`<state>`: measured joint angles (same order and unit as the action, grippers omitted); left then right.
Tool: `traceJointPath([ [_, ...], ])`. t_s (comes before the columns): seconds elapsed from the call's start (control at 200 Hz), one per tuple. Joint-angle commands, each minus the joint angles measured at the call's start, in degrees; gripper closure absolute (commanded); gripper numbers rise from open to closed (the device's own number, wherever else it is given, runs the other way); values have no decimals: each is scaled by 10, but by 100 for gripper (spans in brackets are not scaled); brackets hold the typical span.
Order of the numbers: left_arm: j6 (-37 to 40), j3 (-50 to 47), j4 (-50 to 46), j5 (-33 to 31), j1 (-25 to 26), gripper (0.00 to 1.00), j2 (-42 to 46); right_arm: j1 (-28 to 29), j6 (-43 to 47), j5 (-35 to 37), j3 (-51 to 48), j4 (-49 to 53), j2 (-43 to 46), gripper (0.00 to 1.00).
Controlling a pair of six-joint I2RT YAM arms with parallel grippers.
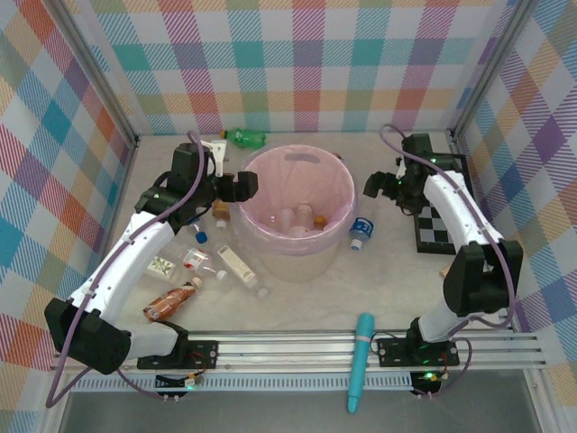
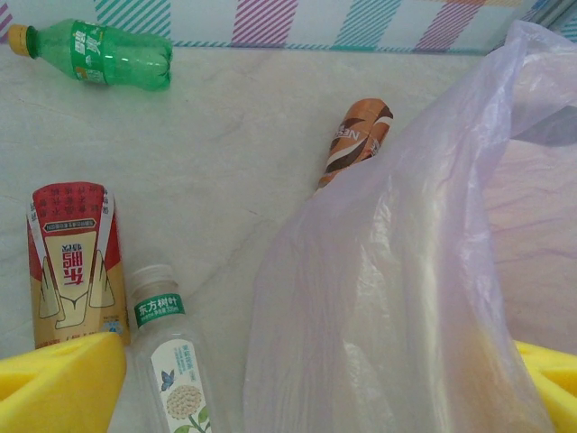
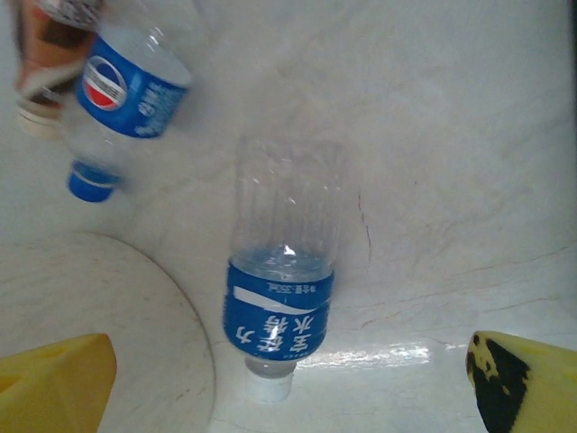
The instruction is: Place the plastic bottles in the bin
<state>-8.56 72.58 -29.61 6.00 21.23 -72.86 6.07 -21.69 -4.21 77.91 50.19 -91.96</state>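
The left gripper, jaws apart and empty, stands at the left rim of the bin, centre of the top view. In its wrist view a green-banded clear bottle lies at lower left, just beside one finger. The right gripper, jaws wide and empty, hangs right of the bin, and a blue-labelled bottle lies mid-frame in its wrist view.

White shells, black joints, lilac cables — left arm, right arm — yellow gripper fingers.
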Motion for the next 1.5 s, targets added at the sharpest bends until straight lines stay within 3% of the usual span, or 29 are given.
traceJointPath([
  [0.0,10,-10,-22,-5,-8,8,11,9,-17,-36,-27,-35,-19,0],
  [0.735,11,-9,-23,-3,-15,8,6,27,-23,-57,-101,-128,-126,3],
  [0.855,12,-9,-23,-3,-15,8,7,27,-22,-54,-102,-130,-125,9],
  [0.985,12,-9,-23,-3,-16,8,8,27,-21,-40,-102,-128,-118,26],
  [1.125,11,-9,-23,-4,-16,8,9,27,-19,-39,-97,-123,-115,35],
  [1.495,13,-9,-24,-3,-17,8,7,16,26,-5,-39,-30,-54,38],
])
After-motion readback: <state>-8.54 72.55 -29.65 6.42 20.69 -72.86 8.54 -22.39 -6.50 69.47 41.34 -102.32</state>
